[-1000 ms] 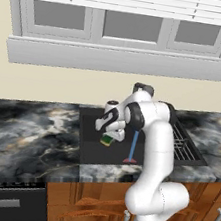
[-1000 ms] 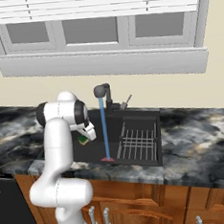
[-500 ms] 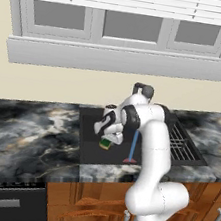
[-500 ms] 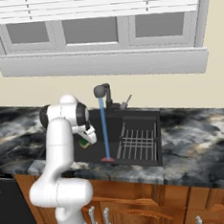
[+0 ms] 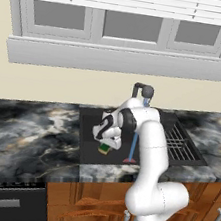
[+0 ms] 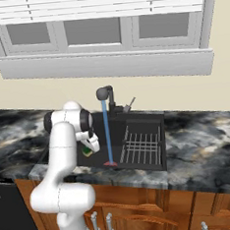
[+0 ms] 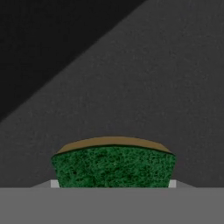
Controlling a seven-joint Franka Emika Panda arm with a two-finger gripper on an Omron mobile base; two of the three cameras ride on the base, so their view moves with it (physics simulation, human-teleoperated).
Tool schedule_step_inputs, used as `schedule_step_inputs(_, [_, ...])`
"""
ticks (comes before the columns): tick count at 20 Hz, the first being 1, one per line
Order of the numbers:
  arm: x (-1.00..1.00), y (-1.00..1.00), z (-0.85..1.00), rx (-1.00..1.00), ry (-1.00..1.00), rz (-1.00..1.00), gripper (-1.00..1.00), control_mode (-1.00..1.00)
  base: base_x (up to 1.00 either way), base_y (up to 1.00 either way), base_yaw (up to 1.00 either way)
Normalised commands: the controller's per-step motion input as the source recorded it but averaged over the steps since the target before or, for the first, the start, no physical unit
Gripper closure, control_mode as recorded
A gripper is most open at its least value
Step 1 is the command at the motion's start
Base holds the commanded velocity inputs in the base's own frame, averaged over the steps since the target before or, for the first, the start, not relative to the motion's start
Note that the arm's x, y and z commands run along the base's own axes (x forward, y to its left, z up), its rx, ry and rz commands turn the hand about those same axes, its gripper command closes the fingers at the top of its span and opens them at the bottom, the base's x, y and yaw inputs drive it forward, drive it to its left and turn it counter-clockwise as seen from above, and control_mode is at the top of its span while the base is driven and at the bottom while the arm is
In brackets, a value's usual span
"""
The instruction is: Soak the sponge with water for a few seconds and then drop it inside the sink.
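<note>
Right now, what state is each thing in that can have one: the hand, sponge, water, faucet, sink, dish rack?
hand: shut on the sponge, low over the sink
sponge: held in the hand, to one side of the stream, not under it
water: running in a thin stream down to the sink floor
faucet: on
sink: dark basin, no pooled water visible
dish rack: sitting in the sink, nothing on it
</note>
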Motion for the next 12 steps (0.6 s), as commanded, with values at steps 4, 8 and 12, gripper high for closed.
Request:
schedule_step_inputs(4, [0.01,0.0,-0.25,0.0,0.07,-0.01,1.0,-1.0,0.0,0.0,0.0])
schedule_step_inputs(8, [0.0,0.01,0.0,0.0,0.0,0.0,1.0,-1.0,0.0,0.0,0.0])
schedule_step_inputs(12, [0.0,0.0,0.0,0.0,0.0,0.0,1.0,-1.0,0.0,0.0,0.0])
